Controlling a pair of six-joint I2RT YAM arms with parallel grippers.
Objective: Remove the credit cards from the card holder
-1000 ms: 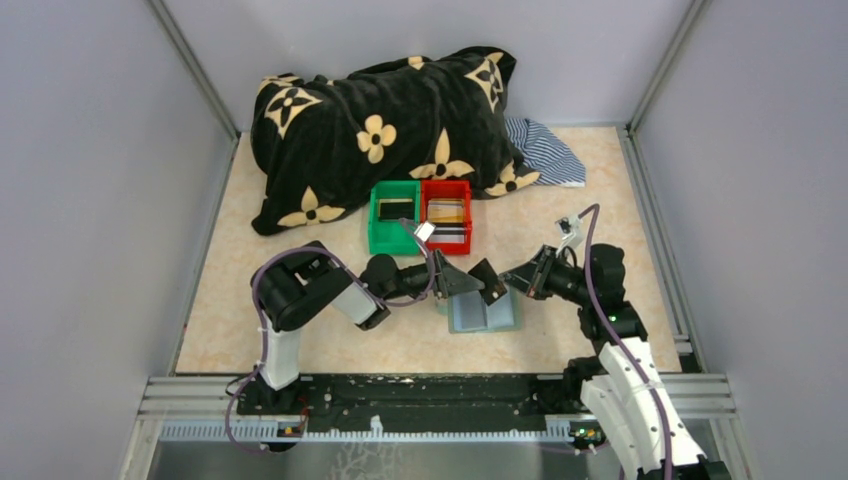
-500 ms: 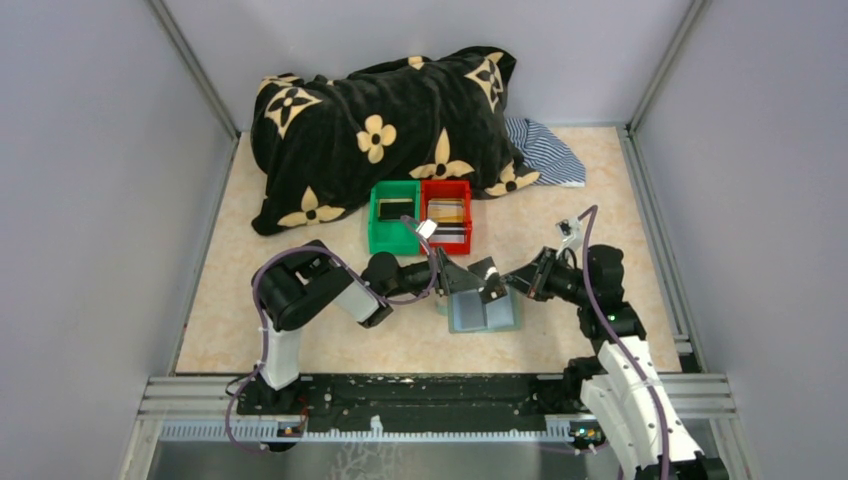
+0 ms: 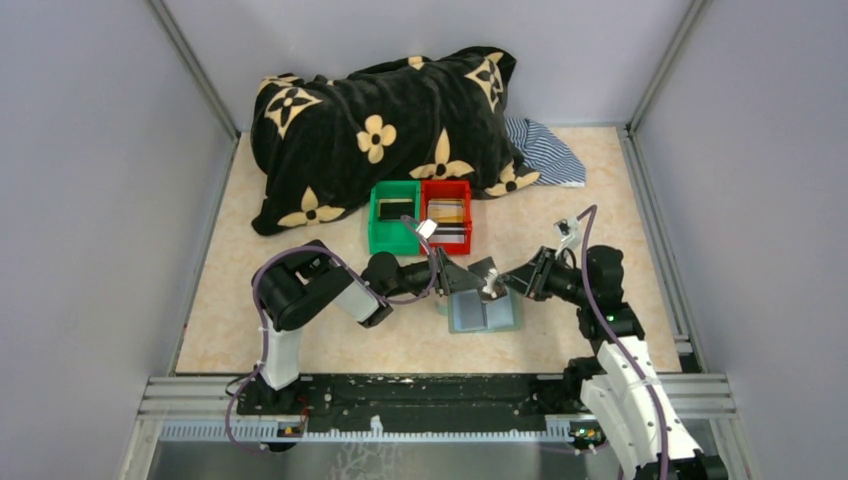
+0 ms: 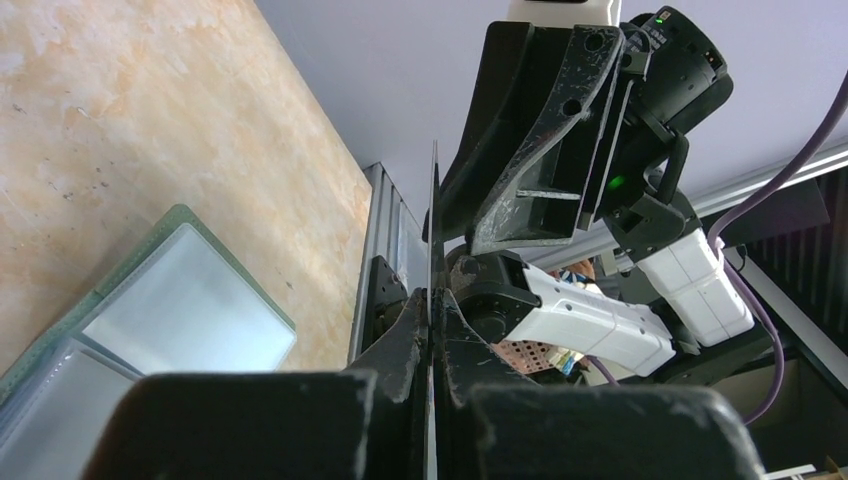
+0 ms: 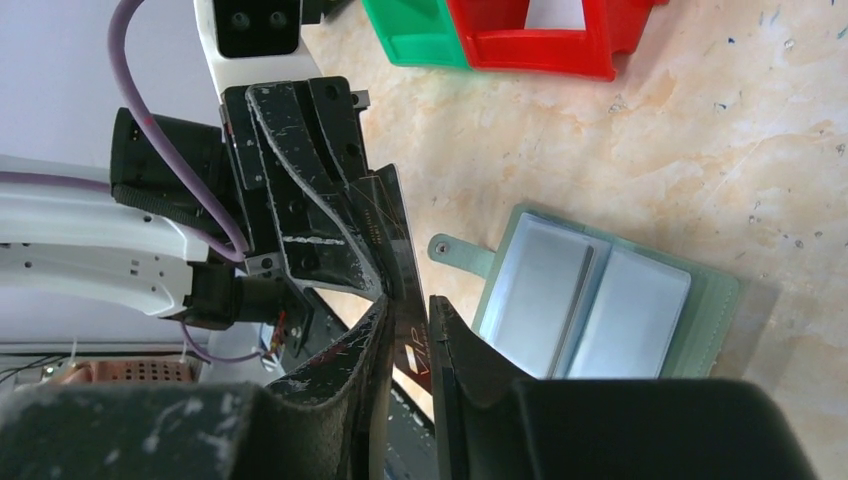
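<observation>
The grey-green card holder [image 3: 483, 313] lies open on the table, its blue-grey inside up; it also shows in the right wrist view [image 5: 600, 310] and the left wrist view [image 4: 170, 310]. My left gripper [image 3: 468, 280] is shut on a dark credit card [image 5: 395, 225], held above the holder's far edge and seen edge-on in the left wrist view [image 4: 434, 220]. My right gripper [image 3: 492, 285] faces the left one, its jaws on either side of the same card's free end [image 5: 408, 320] with a narrow gap showing.
A green bin [image 3: 380, 238] holding a dark card and a red bin [image 3: 466, 240] holding tan-gold and dark cards stand just beyond the grippers. A black flowered blanket [image 3: 385, 130] and a striped cloth [image 3: 548, 152] lie at the back.
My right gripper has opened slightly around the free end of the card held by my left gripper. The left gripper has shifted slightly right.
</observation>
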